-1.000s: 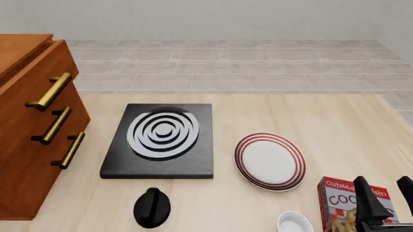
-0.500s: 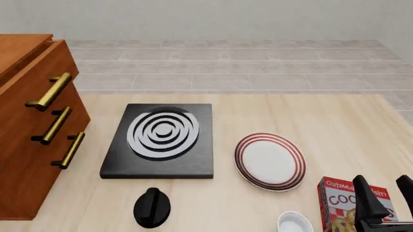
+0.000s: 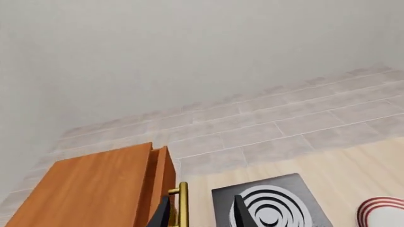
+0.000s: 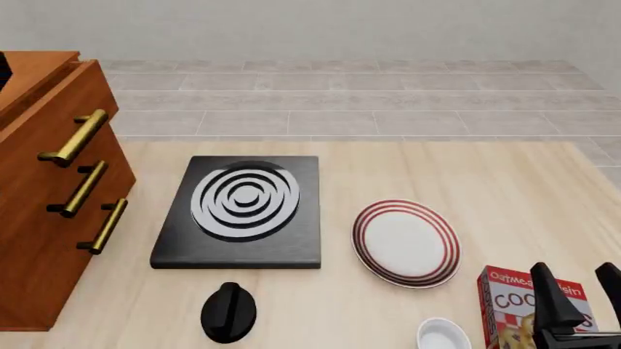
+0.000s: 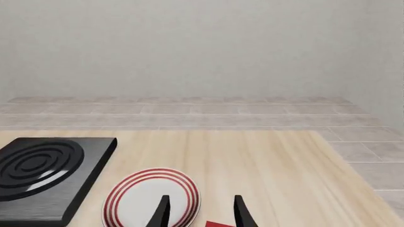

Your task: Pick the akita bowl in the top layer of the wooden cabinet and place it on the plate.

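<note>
Setting: simulated domestic kitchen. Evidence: pale light-wood table (image 4: pixel 408 174); black square stove with white spiral rings (image 4: pixel 243 211); round white plate with red concentric rings (image 4: pixel 406 243); red-and-white cereal box (image 4: pixel 514 305); plain white small bowl (image 4: pixel 443 336); reddish-brown wooden cabinet with three brass bar handles (image 4: pixel 39 218); grey tiled floor (image 4: pixel 339 102); plain off-white wall (image 4: pixel 310 29).

The wooden cabinet (image 4: pixel 43 218) is reddish-brown with brass bar handles, and the worktop (image 4: pixel 466 174) is pale blond wood grain. The stove (image 4: pixel 241 212) is black with white spiral rings, and the plate (image 4: pixel 406 242) is white with red concentric rings at its rim. A red and white box (image 4: pixel 514 305) stands beside a plain white small bowl (image 4: pixel 443 336), and the knob (image 4: pixel 229 313) is black.
</note>
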